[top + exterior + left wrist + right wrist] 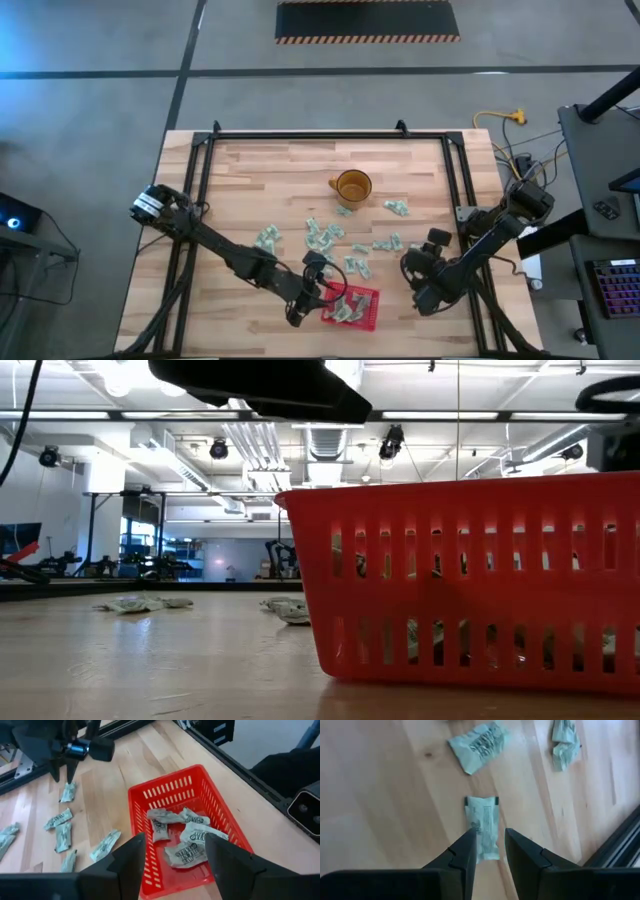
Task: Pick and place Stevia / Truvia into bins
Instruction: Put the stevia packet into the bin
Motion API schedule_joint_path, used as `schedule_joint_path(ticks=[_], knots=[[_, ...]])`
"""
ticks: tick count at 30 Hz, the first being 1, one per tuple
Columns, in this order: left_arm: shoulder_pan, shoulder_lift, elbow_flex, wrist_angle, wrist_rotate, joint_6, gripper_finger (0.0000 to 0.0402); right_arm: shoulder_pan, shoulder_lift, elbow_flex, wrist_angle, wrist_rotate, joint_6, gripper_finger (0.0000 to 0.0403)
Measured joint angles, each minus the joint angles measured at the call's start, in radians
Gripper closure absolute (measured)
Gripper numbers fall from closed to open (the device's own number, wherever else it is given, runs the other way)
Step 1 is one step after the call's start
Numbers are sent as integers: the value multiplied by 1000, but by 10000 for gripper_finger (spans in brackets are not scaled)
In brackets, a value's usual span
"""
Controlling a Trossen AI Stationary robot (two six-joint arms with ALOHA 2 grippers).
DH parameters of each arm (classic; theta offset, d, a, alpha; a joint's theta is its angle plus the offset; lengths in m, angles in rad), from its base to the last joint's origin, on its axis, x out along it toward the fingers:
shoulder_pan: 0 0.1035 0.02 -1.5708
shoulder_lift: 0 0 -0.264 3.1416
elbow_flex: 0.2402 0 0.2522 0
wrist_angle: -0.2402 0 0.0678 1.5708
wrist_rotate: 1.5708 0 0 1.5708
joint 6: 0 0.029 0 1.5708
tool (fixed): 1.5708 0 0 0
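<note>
The red mesh basket (366,313) stands near the table's near edge and holds several pale green Stevia packets (187,840); it fills the low view's right half (470,580). My left gripper (175,842) hovers open and empty over the basket's rim (165,782). More packets (325,238) lie flat and scattered on the table's middle. My right gripper (489,836) points down, open, its fingers on either side of one end of a single packet (482,822) that lies flat on the wood. That gripper (65,775) also shows in the left wrist view.
A translucent amber mug (352,186) stands upright beyond the scattered packets. Two more packets (479,742) (565,740) lie beyond the right gripper. A black frame rail (462,190) runs along the table's right side. Bare wood lies on the far part of the left half (230,190).
</note>
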Motion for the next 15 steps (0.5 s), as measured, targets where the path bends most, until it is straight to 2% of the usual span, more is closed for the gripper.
schedule_joint_path(ticks=[7,15], knots=[[-3,0,-1,-26,1,-2,212,-50,-119,-83,37,13,8,305],[-3,0,-2,-26,1,-2,212,-50,-337,-218,211,27,-37,313]])
